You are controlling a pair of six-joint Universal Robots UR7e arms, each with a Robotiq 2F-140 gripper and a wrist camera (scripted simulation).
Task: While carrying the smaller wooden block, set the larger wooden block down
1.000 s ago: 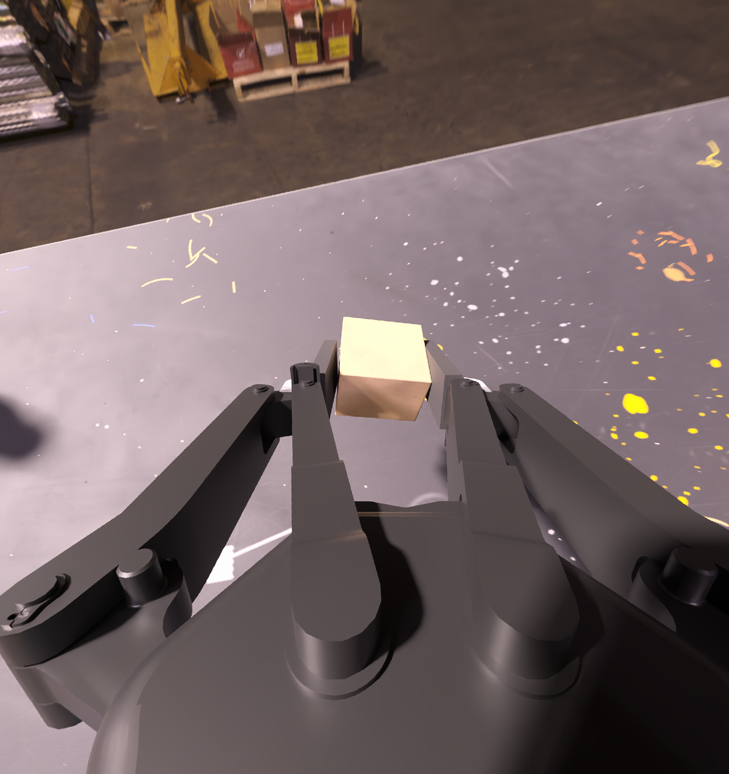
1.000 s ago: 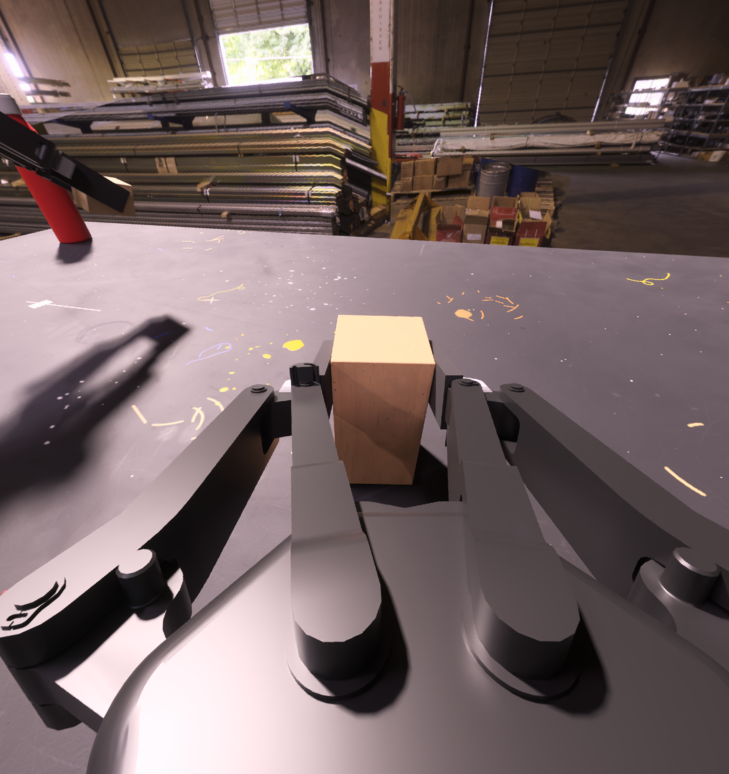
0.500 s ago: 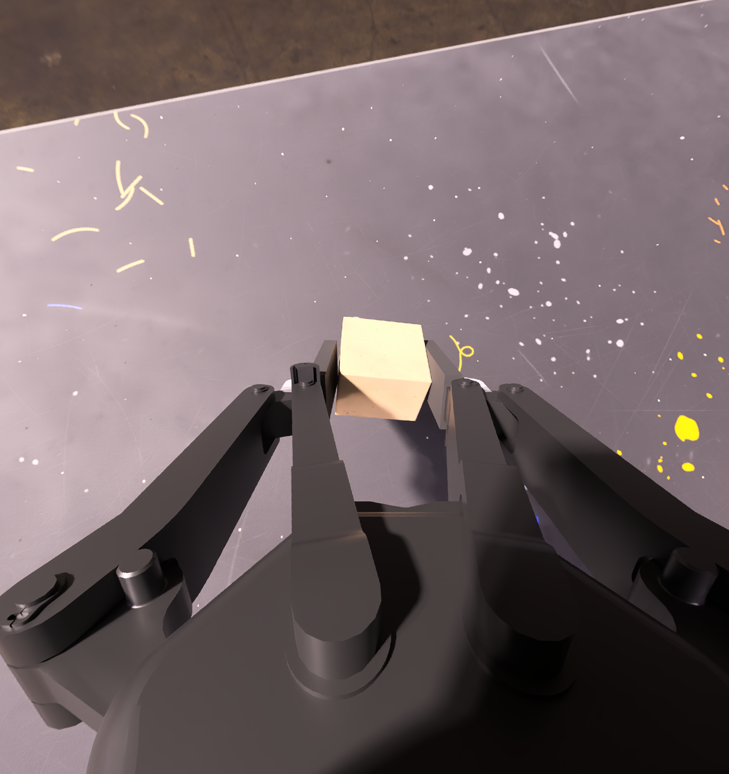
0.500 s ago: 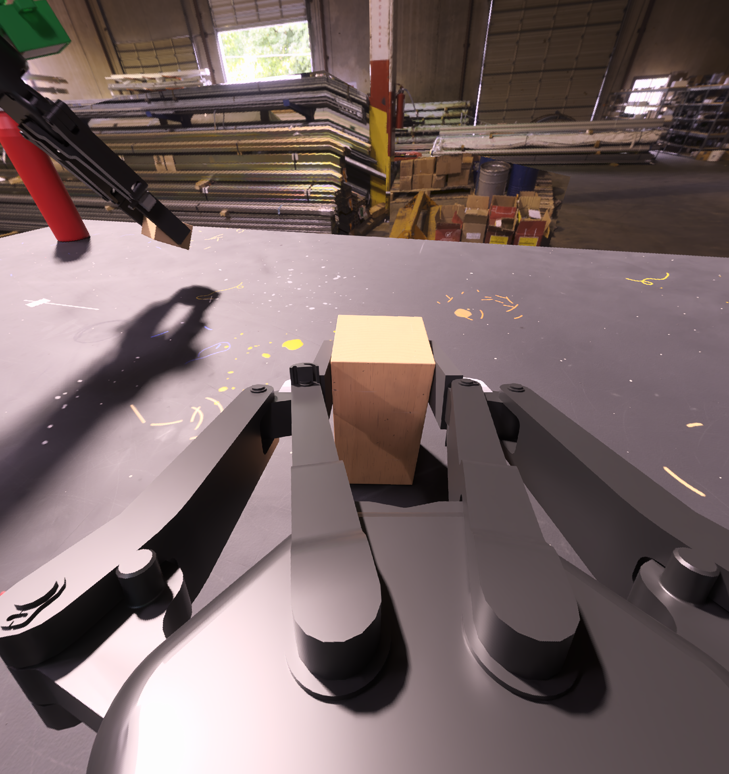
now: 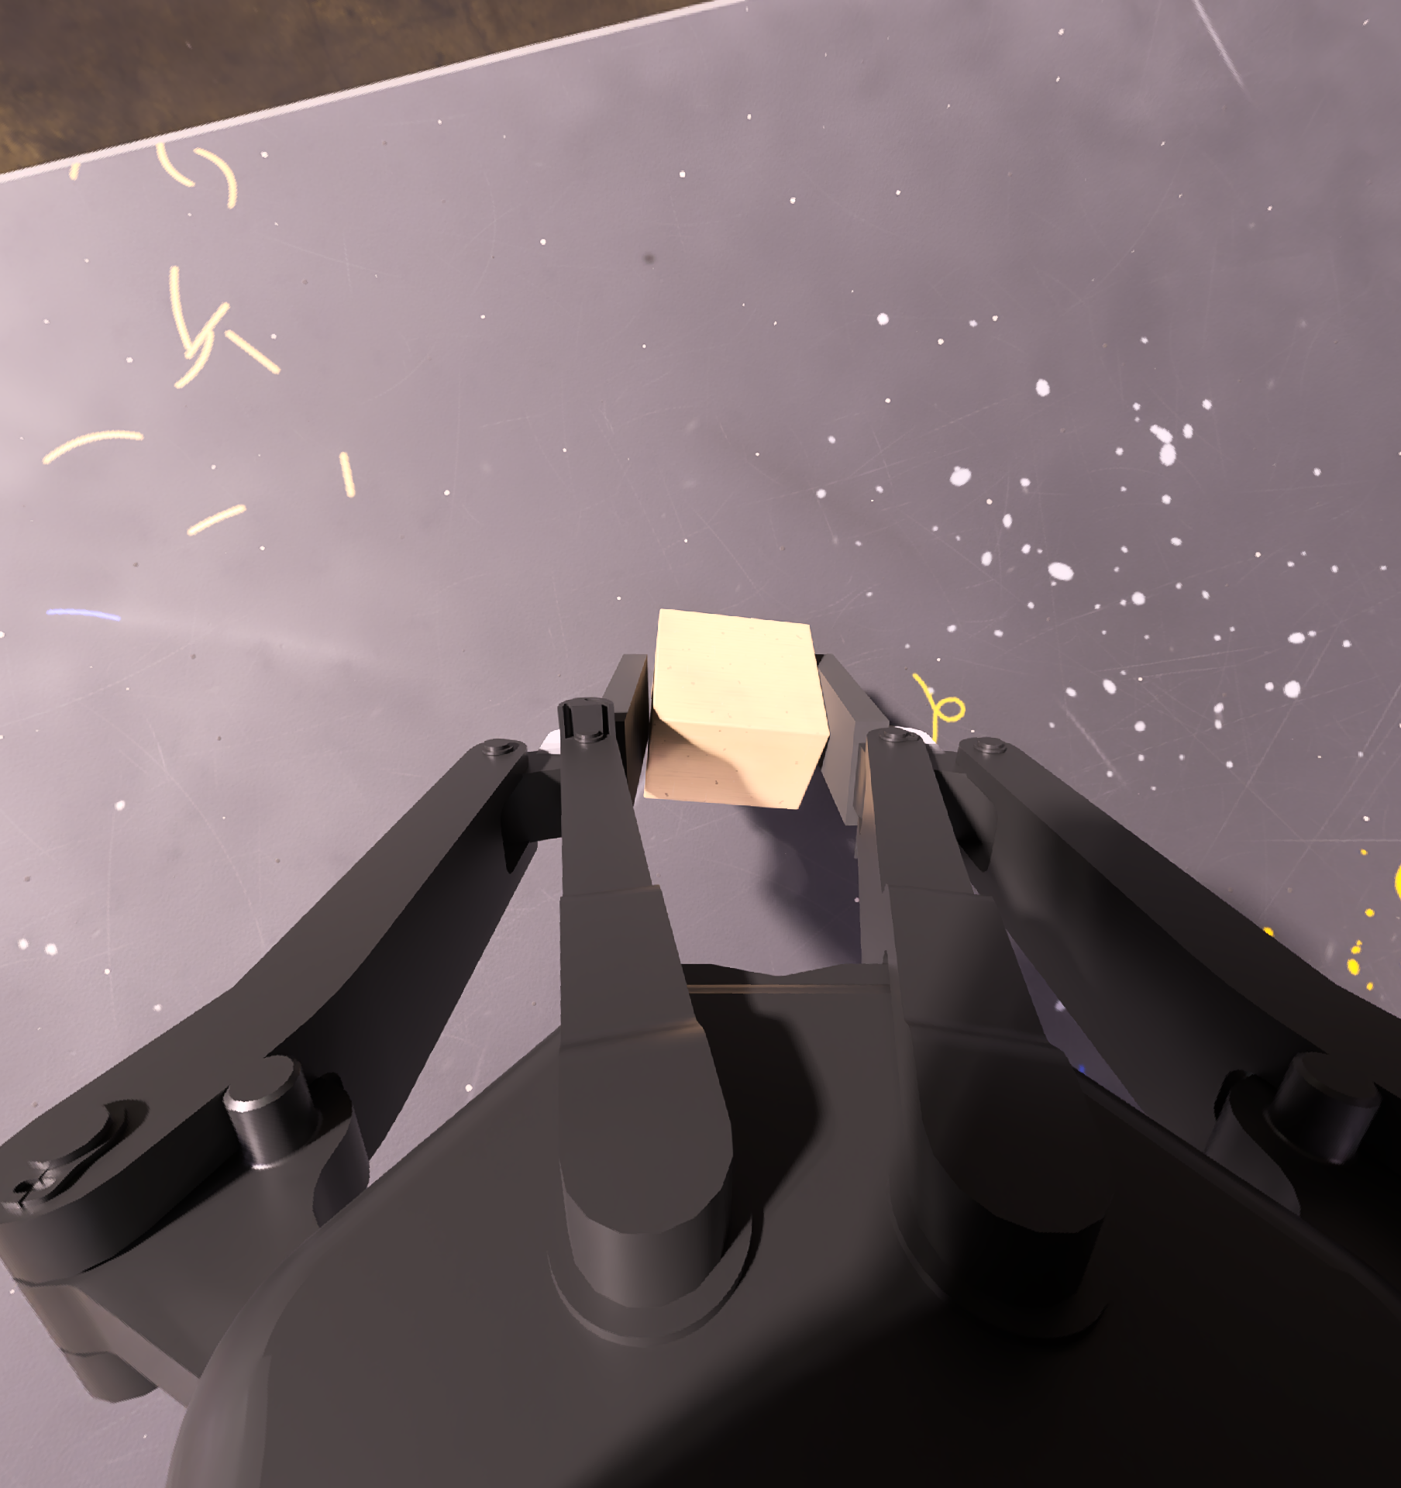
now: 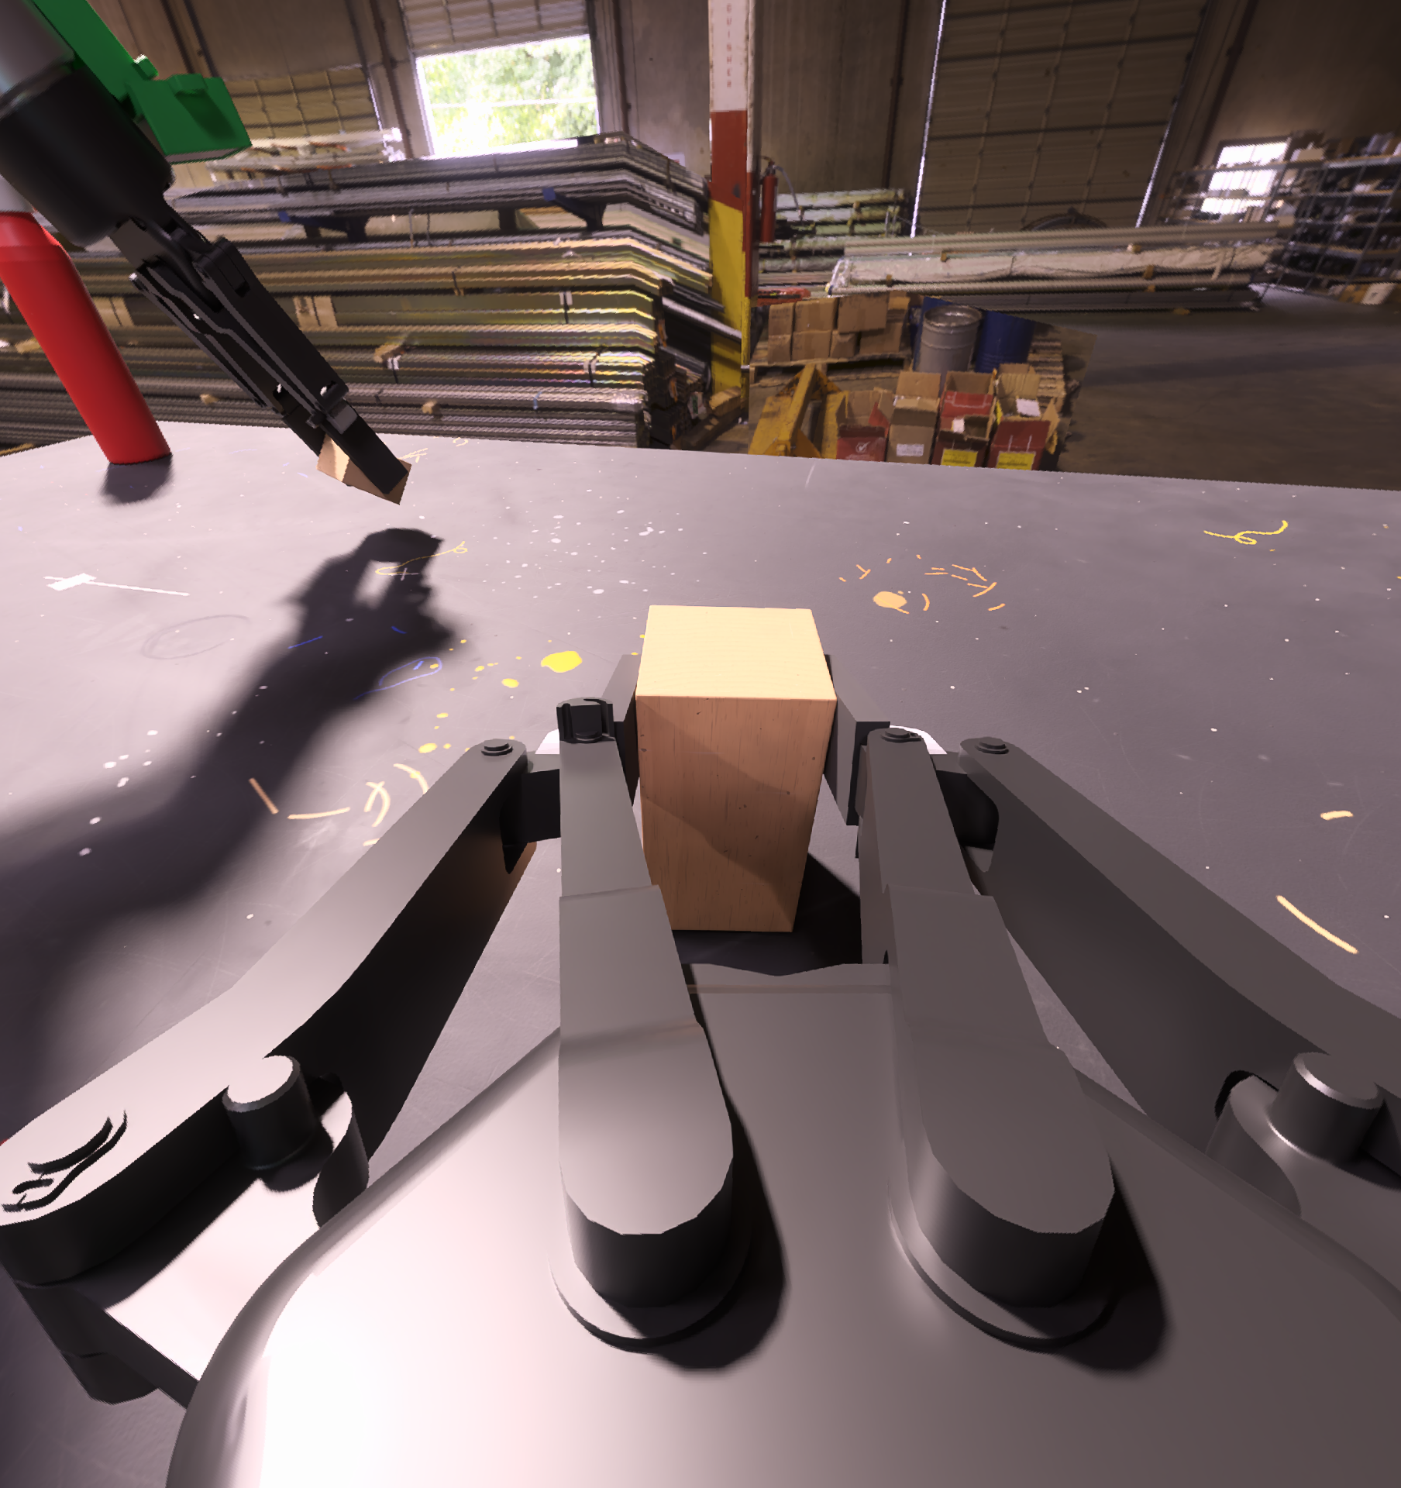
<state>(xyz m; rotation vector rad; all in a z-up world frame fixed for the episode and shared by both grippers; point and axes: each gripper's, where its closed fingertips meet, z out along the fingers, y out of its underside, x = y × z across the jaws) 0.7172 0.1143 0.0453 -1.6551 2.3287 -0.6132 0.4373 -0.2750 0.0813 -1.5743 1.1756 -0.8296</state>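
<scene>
My left gripper is shut on the smaller wooden block, a pale cube held above the grey table. The same gripper shows at the upper left of the right wrist view, tilted down, with the small block above the table. My right gripper is shut on the larger wooden block, a tall upright block; its bottom end looks level with the table, but contact is hidden by the fingers.
The table carries paint specks and scratches. Its far edge runs across the top of the left wrist view. A red bottle stands at the table's far left. Stacked materials and boxes lie beyond the table.
The left gripper has moved down and to the right toward the table with the small block, its shadow shifting along. The right gripper and the large block have not moved.
</scene>
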